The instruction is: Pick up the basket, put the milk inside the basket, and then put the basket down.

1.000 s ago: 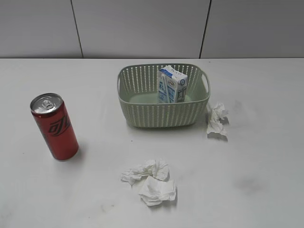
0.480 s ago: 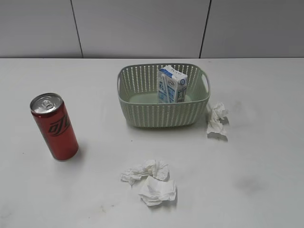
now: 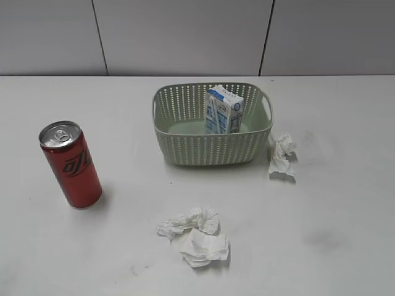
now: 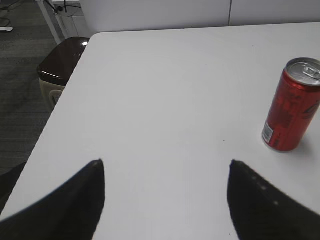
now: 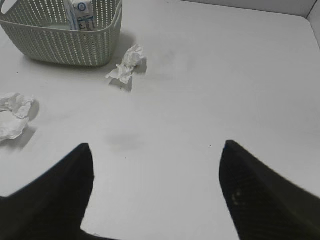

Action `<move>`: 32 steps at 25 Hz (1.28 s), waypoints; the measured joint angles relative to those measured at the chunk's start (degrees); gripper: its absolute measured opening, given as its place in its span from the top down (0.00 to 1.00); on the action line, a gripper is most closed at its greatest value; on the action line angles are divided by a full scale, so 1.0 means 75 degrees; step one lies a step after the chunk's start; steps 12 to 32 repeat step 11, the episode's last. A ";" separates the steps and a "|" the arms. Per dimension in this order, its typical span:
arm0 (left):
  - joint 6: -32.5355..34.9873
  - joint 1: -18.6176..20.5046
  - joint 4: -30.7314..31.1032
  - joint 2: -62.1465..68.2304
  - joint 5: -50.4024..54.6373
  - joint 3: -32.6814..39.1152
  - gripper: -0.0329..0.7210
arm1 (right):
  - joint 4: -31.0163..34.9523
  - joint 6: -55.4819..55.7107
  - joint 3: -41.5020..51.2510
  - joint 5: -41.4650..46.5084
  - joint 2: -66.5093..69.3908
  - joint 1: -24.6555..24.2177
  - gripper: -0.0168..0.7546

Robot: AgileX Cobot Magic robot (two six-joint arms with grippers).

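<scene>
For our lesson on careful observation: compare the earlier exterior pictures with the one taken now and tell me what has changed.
Nothing visibly changed. The milk stands in the basket as before, the basket rests on the table, the can and the crumpled tissues lie where they were, and no gripper enters the exterior view.

The milk [image 3: 223, 111] stands in the basket [image 3: 213, 148], whose near wall hides its foot in the exterior view, while the right wrist view cuts off its top and the basket's far side at the upper edge. In the left wrist view the red can [image 4: 291, 112] runs past the right edge. Only the dark fingertips of the left pincer [image 4: 166, 200] and the right pincer [image 5: 156, 192] show, their bases cut by the bottom edges.
</scene>
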 joint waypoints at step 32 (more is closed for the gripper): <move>0.0000 0.0000 0.0000 0.0000 0.0000 0.0000 0.18 | 0.0000 0.0000 0.0000 0.0000 0.0000 0.0000 0.21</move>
